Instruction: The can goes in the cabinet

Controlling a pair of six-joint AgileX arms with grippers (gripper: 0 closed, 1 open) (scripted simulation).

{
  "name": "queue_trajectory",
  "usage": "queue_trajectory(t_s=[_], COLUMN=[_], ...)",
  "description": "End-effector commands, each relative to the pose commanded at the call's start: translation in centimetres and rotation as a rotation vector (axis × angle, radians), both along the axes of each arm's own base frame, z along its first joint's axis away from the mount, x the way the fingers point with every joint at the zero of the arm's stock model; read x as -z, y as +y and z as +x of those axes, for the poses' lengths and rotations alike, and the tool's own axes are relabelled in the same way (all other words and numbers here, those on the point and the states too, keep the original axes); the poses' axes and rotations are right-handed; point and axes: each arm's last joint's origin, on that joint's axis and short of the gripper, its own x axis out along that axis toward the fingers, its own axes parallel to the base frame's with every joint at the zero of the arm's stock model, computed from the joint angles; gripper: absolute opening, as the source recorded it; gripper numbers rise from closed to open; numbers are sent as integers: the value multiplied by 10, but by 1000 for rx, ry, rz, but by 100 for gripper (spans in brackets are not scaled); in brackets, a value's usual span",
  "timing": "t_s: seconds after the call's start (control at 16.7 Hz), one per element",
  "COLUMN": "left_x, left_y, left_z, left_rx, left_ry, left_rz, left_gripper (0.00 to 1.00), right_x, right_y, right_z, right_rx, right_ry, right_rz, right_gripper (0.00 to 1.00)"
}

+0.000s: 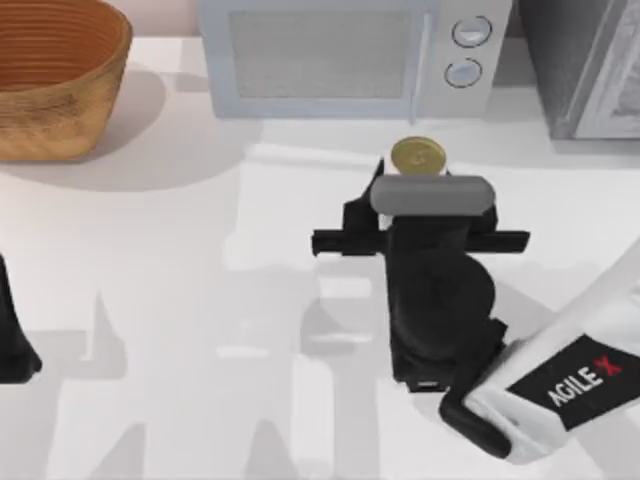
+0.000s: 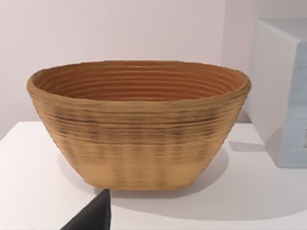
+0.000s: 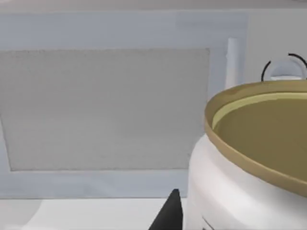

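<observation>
The can is seen upright near the bench's rear edge, just before the microwave, with the right gripper placed at it, finger state untellable, the cabinet at the rear right corner, the left arm parked at the left edge.

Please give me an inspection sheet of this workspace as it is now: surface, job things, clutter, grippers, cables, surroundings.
Surface: white table, bare in the middle.
Job things: can upright in front of the microwave; cabinet at the far right corner.
Clutter: woven basket at the far left.
Grippers: right gripper right at the can; left gripper parked at the left edge.
Cables: nothing seen.
Surroundings: pale wall behind the basket.
</observation>
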Motion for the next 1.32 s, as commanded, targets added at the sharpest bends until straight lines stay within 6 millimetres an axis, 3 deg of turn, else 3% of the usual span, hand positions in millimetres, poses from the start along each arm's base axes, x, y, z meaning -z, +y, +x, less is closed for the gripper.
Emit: queue_trajectory(t_s=[0.42,0.9,1.08,1.32], left_x=[0,0,0,0], left_y=[0,0,0,0], left_z=[0,0,0,0], left_rx=[0,0,0,0], left_ry=[0,0,0,0], left_rz=[0,0,0,0], left_gripper=[100,100,100,100], right_x=[-50,-55,-61,-93], right_y=[-7,-10,-37,-88], right_z=[-7,-7,0,-5], right_rx=[0,5,43,48], right_ry=[5,9,36,35], right_rz=[-6,-12,-53,-50], right_gripper=[0,0,0,0])
